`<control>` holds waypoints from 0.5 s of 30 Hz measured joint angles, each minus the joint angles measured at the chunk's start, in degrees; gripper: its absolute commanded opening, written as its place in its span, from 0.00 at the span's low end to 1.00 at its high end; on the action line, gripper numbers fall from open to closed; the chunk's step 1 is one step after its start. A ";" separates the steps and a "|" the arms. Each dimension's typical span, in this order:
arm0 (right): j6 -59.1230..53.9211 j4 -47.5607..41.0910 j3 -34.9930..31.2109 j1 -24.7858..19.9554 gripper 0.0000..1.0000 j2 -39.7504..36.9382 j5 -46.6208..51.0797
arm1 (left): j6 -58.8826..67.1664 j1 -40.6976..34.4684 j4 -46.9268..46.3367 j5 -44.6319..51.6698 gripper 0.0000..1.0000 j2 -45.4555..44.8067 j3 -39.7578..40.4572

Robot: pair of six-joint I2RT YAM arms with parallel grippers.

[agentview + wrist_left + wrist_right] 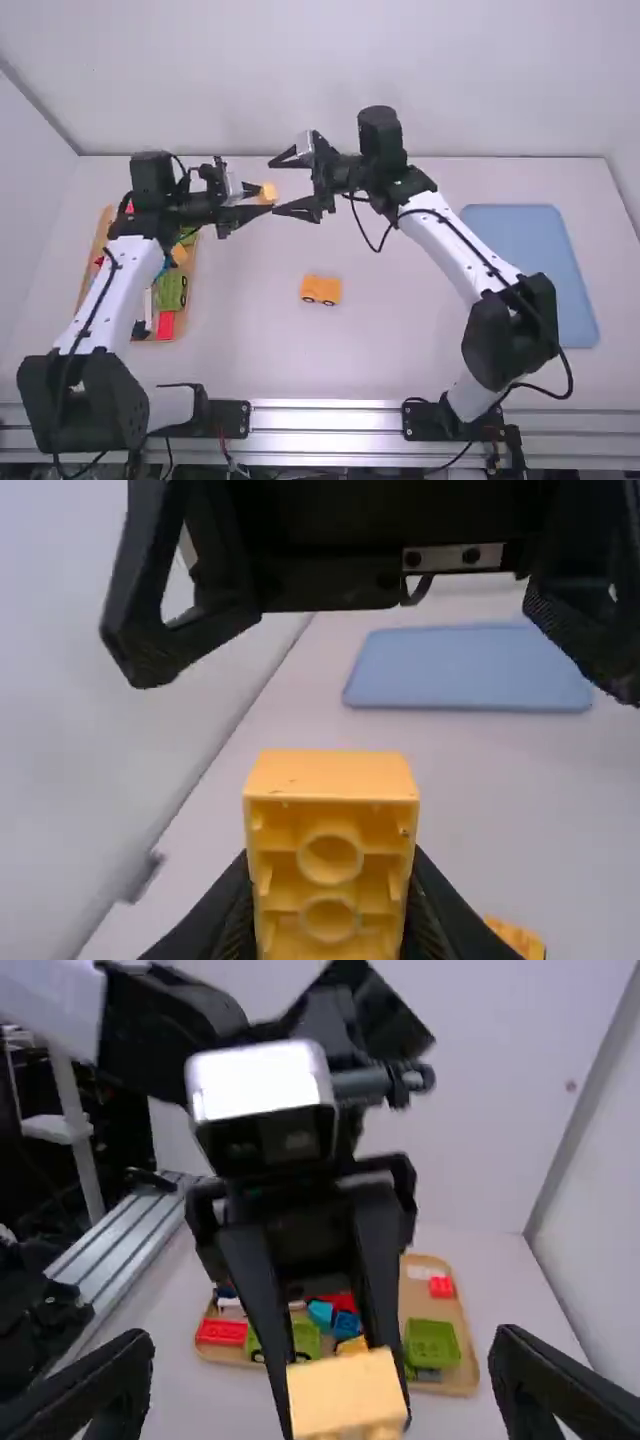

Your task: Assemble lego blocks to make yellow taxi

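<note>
Storing place: the wooden tray [417, 1305] lay below the left gripper [262, 196] and back from its fingertips, on its wrist side; it held loose lego blocks [430, 1343], probably so parts could be picked from one spot.
Left gripper: narrow, pinching the yellow brick [331, 777] at its tips, hollow side facing its wrist camera. Gripping so near the tips likely left some brick bare for a second grasp.
Yellow brick: between the left gripper's fingers, raised off the table [390, 360], just in front of the right gripper [276, 185] and seemingly not touching it.
Right gripper: wide, nothing held, fingers spread to either side of the brick's line; the facing claws suggested a handover.
Yellow car piece [321, 289]: on the table, below both claws and nearer the arm bases, probably placed centrally for building.
Blue tray [530, 270]: well behind the right gripper's fingertips, perhaps meant for the finished taxi.
</note>
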 measured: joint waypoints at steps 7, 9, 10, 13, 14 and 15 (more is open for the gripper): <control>1.16 -0.09 -0.92 0.28 0.78 0.00 -1.25 | -12.48 -0.31 18.99 5.62 0.09 0.00 -5.27; 1.36 0.11 -1.22 0.28 0.75 0.00 -1.55 | -17.20 -0.33 25.86 7.50 0.09 0.02 -6.73; 1.31 0.26 -1.42 0.26 0.73 0.00 -1.68 | -20.26 -0.33 29.35 8.33 0.09 0.00 -7.52; 0.70 0.26 -1.51 0.52 0.70 0.00 -1.84 | -25.73 -0.33 34.60 9.73 0.09 0.02 -8.57; 0.48 0.31 -1.51 0.52 0.68 0.00 -1.86 | -26.67 -0.33 35.41 9.92 0.09 0.02 -8.66; 0.13 0.33 -1.51 0.66 0.64 0.00 -1.84 | -28.39 -0.37 36.98 10.27 0.09 0.00 -8.90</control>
